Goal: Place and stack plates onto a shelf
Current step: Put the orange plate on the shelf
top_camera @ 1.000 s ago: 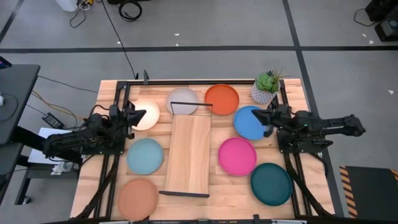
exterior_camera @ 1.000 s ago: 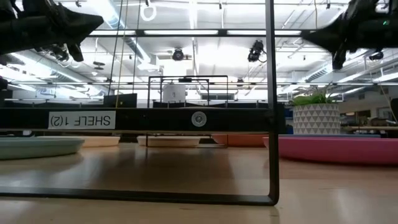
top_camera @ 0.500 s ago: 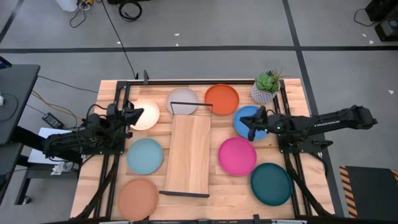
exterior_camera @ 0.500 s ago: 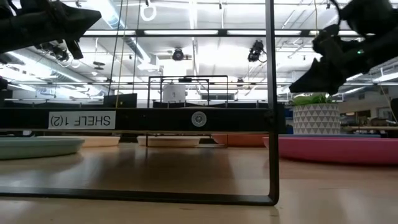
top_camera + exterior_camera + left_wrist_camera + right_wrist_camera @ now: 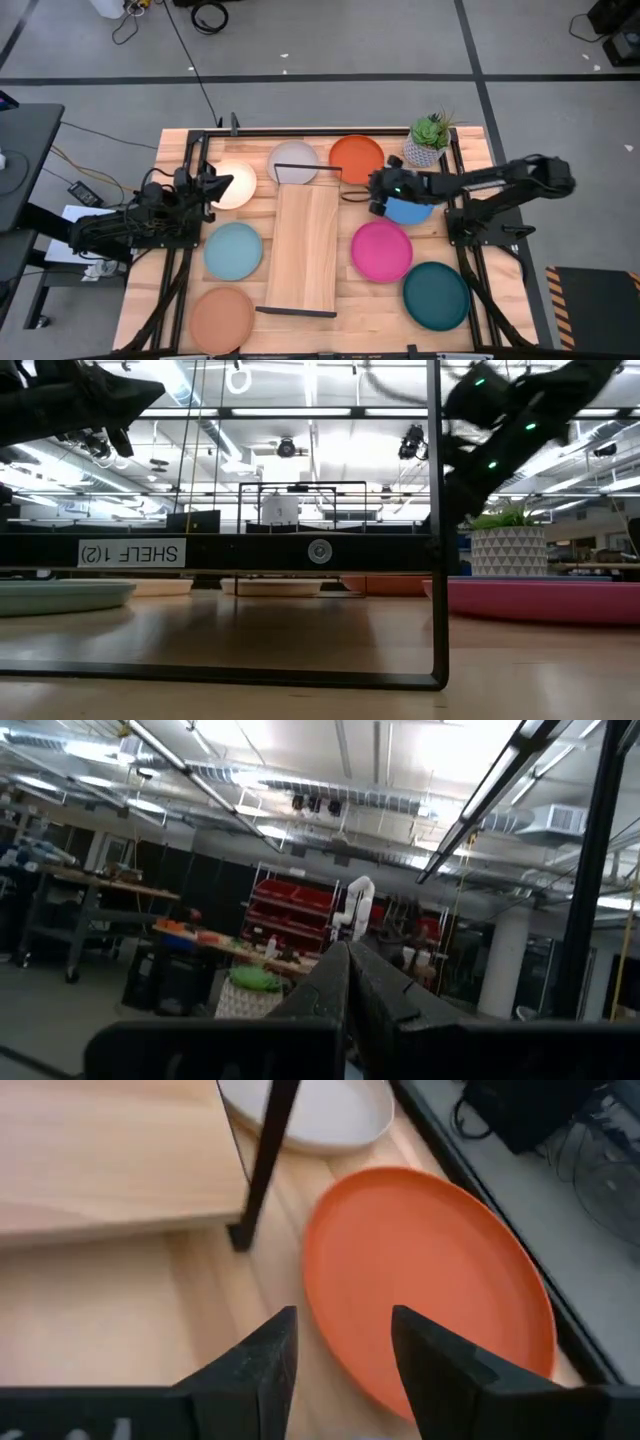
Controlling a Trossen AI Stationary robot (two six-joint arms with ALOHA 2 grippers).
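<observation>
Several round plates lie flat on the slatted table around the light-wood shelf [image 5: 303, 247]: cream [image 5: 240, 190], pale grey [image 5: 293, 160], orange [image 5: 357, 158], magenta [image 5: 381, 250], dark teal [image 5: 436, 294], light teal [image 5: 233, 250] and peach [image 5: 221, 318]. The blue plate [image 5: 408, 211] is partly hidden under my right arm. My right gripper [image 5: 374, 190] hangs open just above the orange plate [image 5: 430, 1270], near its edge by the shelf's black end frame [image 5: 262, 1160], fingers pointing down and touching nothing. My left gripper [image 5: 228, 183] is shut, raised over the cream plate.
A small potted plant [image 5: 428, 140] stands at the far right corner, just behind my right arm. The shelf's thin black frames [image 5: 307, 168] rise at both short ends. The shelf's plank [image 5: 110, 1150] is bare.
My right gripper has reached toward the table's left, from the blue plate's right rim across it to the orange plate's near edge. It has tipped downward, and its fingers have opened. My left arm has kept still.
</observation>
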